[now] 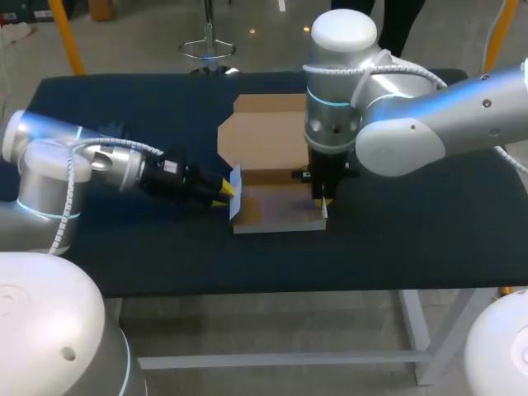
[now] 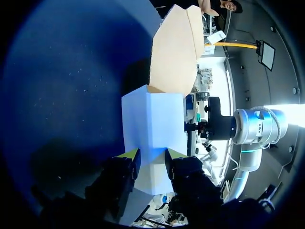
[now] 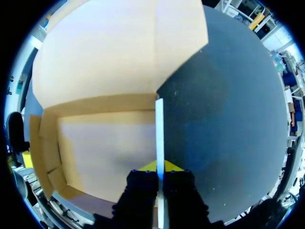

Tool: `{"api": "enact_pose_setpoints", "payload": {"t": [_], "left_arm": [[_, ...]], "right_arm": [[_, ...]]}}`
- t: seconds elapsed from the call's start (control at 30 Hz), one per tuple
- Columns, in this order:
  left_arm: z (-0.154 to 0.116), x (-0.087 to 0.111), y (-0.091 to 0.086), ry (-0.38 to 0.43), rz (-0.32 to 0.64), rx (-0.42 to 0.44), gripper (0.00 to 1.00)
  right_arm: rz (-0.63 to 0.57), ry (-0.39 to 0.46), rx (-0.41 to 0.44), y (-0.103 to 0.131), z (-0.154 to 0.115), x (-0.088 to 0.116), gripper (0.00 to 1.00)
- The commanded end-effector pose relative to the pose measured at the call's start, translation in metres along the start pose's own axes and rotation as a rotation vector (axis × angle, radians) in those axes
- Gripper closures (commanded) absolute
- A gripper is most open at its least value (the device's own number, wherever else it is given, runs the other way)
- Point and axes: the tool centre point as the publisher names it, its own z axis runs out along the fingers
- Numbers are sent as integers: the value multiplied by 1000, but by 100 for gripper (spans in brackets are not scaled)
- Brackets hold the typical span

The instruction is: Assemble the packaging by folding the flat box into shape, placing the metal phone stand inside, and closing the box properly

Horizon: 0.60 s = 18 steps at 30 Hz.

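Head view: box (image 1: pixel 276 202) sits half folded in the middle of the table (image 1: pixel 124 107), its lid (image 1: pixel 268 124) lying flat behind it.
Left wrist view: left gripper (image 2: pixel 152 155) looks open, with the white side wall (image 2: pixel 155 119) right at its tips; I can't tell if they touch.
Right wrist view: right gripper (image 3: pixel 160 167) is closed, pinching the other side wall (image 3: pixel 159 124).
Handling: thin card, probably light and bendy; hold walls gently by their edges.
Writing: none I can read.
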Motion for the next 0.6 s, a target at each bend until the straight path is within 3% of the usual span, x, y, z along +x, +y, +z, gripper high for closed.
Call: {"api": "enact_pose_setpoints", "payload": {"t": [0.03,0.6], "left_arm": [[2,2,-2,-14,-1,-1,61],[10,6,-5,-184,36,39,53]], "right_arm": [[-1,-3,4,1,-1,1,100],[-1,-3,4,1,-1,1,100]]}}
